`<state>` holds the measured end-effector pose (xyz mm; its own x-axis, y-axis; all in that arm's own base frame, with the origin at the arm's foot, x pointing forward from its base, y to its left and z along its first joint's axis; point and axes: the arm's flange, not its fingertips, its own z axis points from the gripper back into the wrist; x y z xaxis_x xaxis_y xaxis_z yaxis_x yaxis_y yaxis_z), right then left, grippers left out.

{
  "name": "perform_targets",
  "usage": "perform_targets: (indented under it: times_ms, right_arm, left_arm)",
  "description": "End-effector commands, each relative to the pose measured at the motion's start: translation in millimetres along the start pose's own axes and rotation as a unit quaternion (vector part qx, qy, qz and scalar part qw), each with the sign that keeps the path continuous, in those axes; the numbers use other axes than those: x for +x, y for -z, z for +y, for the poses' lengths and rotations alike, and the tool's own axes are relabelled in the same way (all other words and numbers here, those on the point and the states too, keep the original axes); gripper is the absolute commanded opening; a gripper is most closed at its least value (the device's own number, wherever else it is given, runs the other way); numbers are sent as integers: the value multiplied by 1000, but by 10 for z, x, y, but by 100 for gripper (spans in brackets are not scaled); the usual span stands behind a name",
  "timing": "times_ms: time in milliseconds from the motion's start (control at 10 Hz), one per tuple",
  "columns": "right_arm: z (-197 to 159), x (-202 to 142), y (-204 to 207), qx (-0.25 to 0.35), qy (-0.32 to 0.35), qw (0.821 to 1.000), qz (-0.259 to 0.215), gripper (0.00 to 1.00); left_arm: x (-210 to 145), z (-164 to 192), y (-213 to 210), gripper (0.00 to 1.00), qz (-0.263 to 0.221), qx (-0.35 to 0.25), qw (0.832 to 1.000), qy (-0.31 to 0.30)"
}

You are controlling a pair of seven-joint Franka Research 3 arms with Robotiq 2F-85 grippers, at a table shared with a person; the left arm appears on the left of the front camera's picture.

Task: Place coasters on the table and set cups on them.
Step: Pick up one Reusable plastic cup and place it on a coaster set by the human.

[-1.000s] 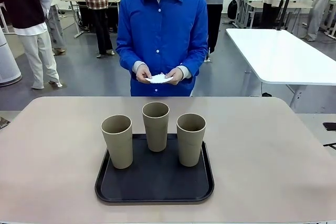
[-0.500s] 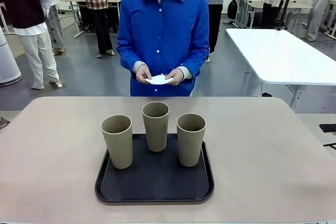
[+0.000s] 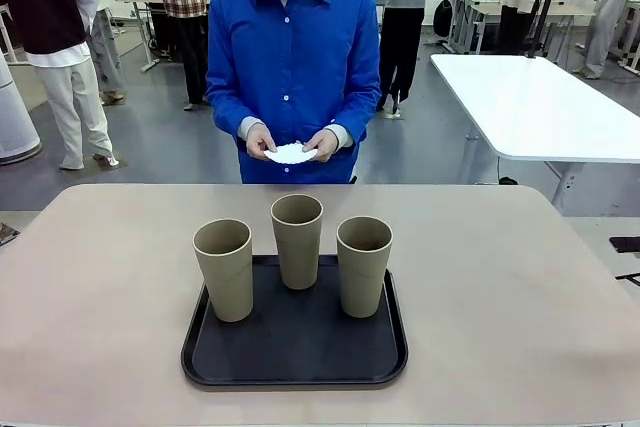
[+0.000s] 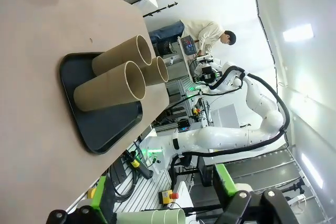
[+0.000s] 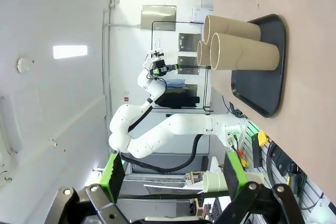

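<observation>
Three tan cups stand upright on a black tray [image 3: 295, 352] in the middle of the beige table [image 3: 500, 297]: left cup [image 3: 224, 272], middle cup [image 3: 297, 245], right cup [image 3: 363, 269]. Behind the far edge a person in a blue shirt holds white coasters [image 3: 290, 153] in both hands, above the table. In the left wrist view my left gripper [image 4: 163, 214] is open and empty, far from the cups [image 4: 113, 85]. My right gripper [image 5: 176, 205] in the right wrist view is open too, with the cups [image 5: 244, 51] well off.
The tray [image 4: 100, 127] takes up the table's centre, with bare tabletop [image 3: 90, 287] on both sides and in front of the person. A white glossy table [image 3: 540, 107] stands at the back right. Other people move about in the room behind.
The person has shifted a little to the picture's left, and the hands with the coasters moved with them. Cups, tray and both grippers have stayed put.
</observation>
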<state>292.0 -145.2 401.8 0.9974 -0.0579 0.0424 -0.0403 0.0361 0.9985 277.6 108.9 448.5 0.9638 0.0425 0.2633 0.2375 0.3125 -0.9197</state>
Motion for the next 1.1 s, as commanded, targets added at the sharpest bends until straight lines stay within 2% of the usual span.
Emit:
perform_targets:
  times_ms: [0,1000]
  right_arm:
    - [6,7,4,5,-2,1000,-1,100]
    - [6,7,4,5,-2,1000,-1,100]
  left_arm:
    - [-8,-13,-4,100,0,-4,1000,2]
    - [-8,-13,-4,100,0,-4,1000,2]
